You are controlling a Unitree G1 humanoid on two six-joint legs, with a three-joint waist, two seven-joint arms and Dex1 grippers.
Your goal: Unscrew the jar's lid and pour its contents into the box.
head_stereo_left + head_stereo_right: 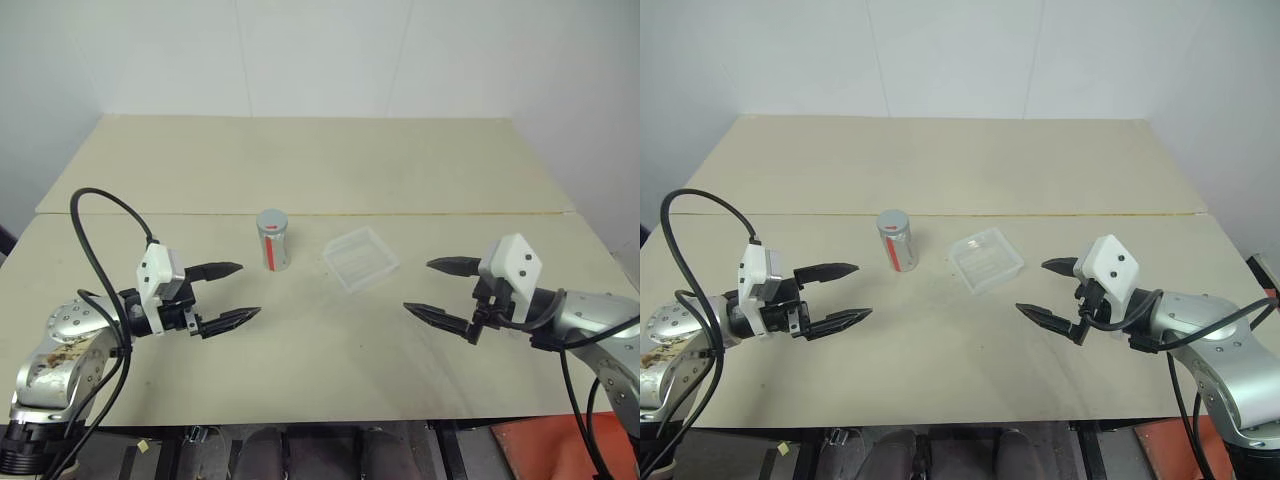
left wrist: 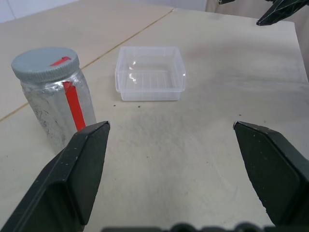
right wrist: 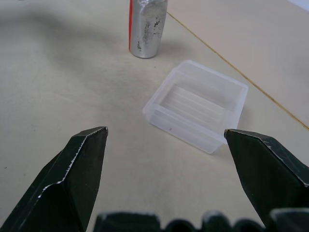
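We cannot see into the jar (image 1: 272, 240): its lid (image 2: 45, 63) covers the mouth and its silvered wall hides the contents. In the right wrist view the jar's top is cut off by the frame edge. The far wall of the box (image 3: 195, 104) blurs into the table (image 1: 320, 170).

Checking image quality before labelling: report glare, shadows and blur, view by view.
Left eye view: even light, soft shadow beside the jar. Left wrist view: glints on the box, near fingers soft. Right wrist view: box translucent, jar top cut off.
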